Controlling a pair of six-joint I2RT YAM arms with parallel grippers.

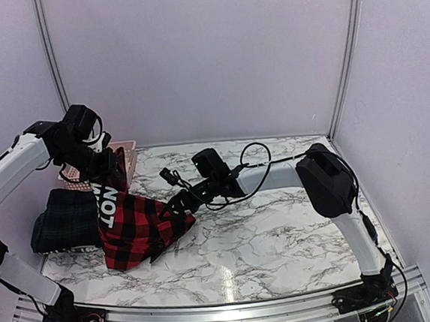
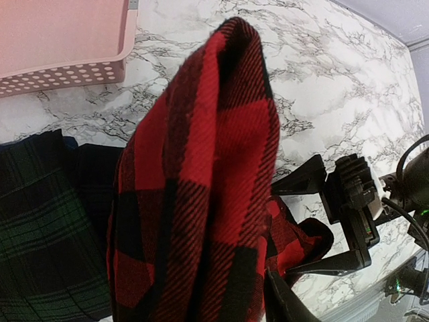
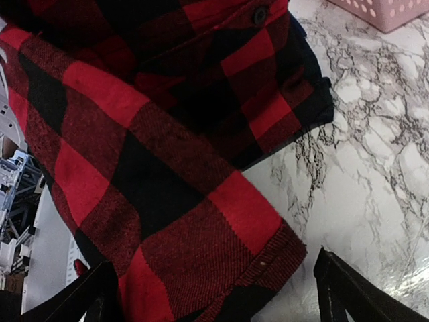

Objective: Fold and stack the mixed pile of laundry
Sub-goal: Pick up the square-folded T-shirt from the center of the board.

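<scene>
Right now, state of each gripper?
Left gripper: closed on the red shirt, holding it up.
Right gripper: open, fingers either side of the shirt's edge, not gripping.

The table's (image 1: pixel 281 230) right half is lying open for passing. On the left, the pink basket (image 1: pixel 128 157), dark green plaid garment (image 1: pixel 66 219) and hanging red checked shirt (image 1: pixel 142 228) are crowding the way, with the right arm (image 1: pixel 277 177) stretching across the middle.

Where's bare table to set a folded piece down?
Free: near-centre marble table, between the checked shirt and the right arm; also the back strip behind that arm. Crowded: left side, with shirt, green plaid garment and pink basket.
</scene>
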